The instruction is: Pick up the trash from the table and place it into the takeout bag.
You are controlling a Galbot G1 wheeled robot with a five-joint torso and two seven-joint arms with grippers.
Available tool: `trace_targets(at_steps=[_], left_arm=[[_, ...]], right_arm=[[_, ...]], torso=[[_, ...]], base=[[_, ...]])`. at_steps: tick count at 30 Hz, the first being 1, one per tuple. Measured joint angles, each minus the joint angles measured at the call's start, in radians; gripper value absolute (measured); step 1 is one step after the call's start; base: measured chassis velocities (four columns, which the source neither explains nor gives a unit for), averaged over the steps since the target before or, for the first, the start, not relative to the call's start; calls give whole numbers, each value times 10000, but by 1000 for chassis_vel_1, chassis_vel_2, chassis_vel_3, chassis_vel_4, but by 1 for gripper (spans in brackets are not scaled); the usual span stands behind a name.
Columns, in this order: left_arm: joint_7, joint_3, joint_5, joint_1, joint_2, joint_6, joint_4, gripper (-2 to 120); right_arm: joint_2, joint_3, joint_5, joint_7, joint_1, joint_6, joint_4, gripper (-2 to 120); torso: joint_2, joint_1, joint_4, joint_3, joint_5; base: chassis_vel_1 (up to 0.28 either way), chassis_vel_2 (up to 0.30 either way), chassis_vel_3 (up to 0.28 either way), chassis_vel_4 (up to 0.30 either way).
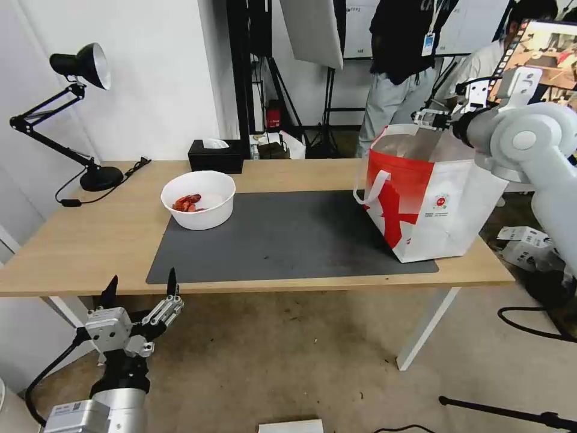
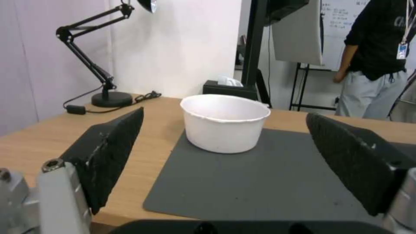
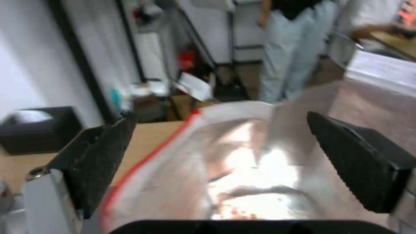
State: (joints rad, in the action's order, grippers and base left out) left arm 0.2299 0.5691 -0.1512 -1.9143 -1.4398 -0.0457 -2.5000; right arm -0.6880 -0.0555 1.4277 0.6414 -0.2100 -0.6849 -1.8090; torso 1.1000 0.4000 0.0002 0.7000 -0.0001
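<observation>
1. The left gripper (image 1: 142, 287) hangs below the tabletop's (image 1: 90, 240) near edge at about 7 o'clock in the head view. Its jaws are spread wide and face the white bowl (image 2: 224, 122), probably lined up for a reach.
2. The white bowl (image 1: 198, 199), with red shells inside, sits on the dark mat's (image 1: 282, 240) far-left corner, at about 10 o'clock. It looks like the one piece of trash left on the tabletop.
3. The takeout bag (image 1: 445, 210) stands upright at 3 o'clock, its mouth gaping to receive trash.
4. The right gripper (image 1: 430, 118) hovers over the bag's far rim with jaws apart and nothing held. The right wrist view looks into the foil lining (image 3: 242, 169).
</observation>
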Motion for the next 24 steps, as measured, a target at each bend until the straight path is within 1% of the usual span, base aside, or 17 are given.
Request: trace_targets(at_steps=[1,4,5,6,8,9,10,11,12,13,14,16,17,20,21,23,24], left_arm=[[0,0,0,0,0,0,0,100],[2,-4,0,30,-22,-3,0,100],[2,-4,0,30,-22,-3,0,100],[3,-5,0,42,-27,-4,0,100],[4,-10,-3,70,-34,-4,0,100],[4,-10,-3,70,-34,-4,0,100],[4,-18,-5,85,-40,-4,0,100],[3,-21,-6,91,-42,-3,0,100],[4,-28,-7,102,-45,0,0,100],[4,-28,-7,102,-45,0,0,100],[6,-30,-8,107,-57,2,0,100],[5,-25,-10,107,-62,5,0,100],[5,-25,-10,107,-62,5,0,100],[8,-30,-11,100,-71,7,0,100],[8,-30,-11,100,-71,7,0,100],[8,-80,-9,96,-92,8,0,100],[8,-80,-9,96,-92,8,0,100]], right_arm=[[0,0,0,0,0,0,0,100],[649,-436,-144,-587,-1157,610,-1456,100],[649,-436,-144,-587,-1157,610,-1456,100],[891,-604,-358,-743,-1677,907,-1996,100],[1249,-926,-1159,-1159,-2687,1433,-2849,100],[1249,-926,-1159,-1159,-2687,1433,-2849,100],[1417,-1138,-1892,-1501,-3463,1856,-3324,100],[1453,-1209,-2106,-1604,-3733,1997,-3459,100],[1503,-1453,-2667,-1876,-4566,2425,-3826,100],[1503,-1453,-2667,-1876,-4566,2425,-3826,100],[1498,-1816,-3207,-2076,-5601,2837,-4206,100],[1301,-2549,-3932,-2297,-7281,3375,-4731,100],[1301,-2549,-3932,-2297,-7281,3375,-4731,100],[469,-4396,-5158,-2945,-10249,3852,-5297,100],[469,-4396,-5158,-2945,-10249,3852,-5297,100],[-311,-5411,-6257,-3503,-12070,4174,-5533,100],[-311,-5411,-6257,-3503,-12070,4174,-5533,100]], torso=[[0,0,0,0,0],[1,0,-3,-1,1],[1,0,-3,-1,1],[0,0,-3,-1,1],[0,0,-4,-1,1],[0,0,-4,-1,1],[1,-1,-2,-2,-2],[1,-1,-2,-2,-3],[1,-1,-3,-1,1],[1,-1,-3,-1,1],[1,-1,-3,-1,2],[0,-1,-2,-1,3],[0,-1,-2,-1,3],[1,-1,-2,-1,2],[1,-1,-2,-1,2],[1,-1,-3,-2,1],[1,-1,-3,-2,1]], base=[[0,0,0,0],[0,0,0,0],[0,0,0,0],[0,0,0,0],[0,0,0,0],[0,0,0,0],[0,0,0,0],[0,0,0,0],[0,0,0,0],[0,0,0,0],[0,0,0,0],[0,0,0,0],[0,0,0,0],[0,0,0,0],[0,0,0,0],[0,0,0,0],[0,0,0,0]])
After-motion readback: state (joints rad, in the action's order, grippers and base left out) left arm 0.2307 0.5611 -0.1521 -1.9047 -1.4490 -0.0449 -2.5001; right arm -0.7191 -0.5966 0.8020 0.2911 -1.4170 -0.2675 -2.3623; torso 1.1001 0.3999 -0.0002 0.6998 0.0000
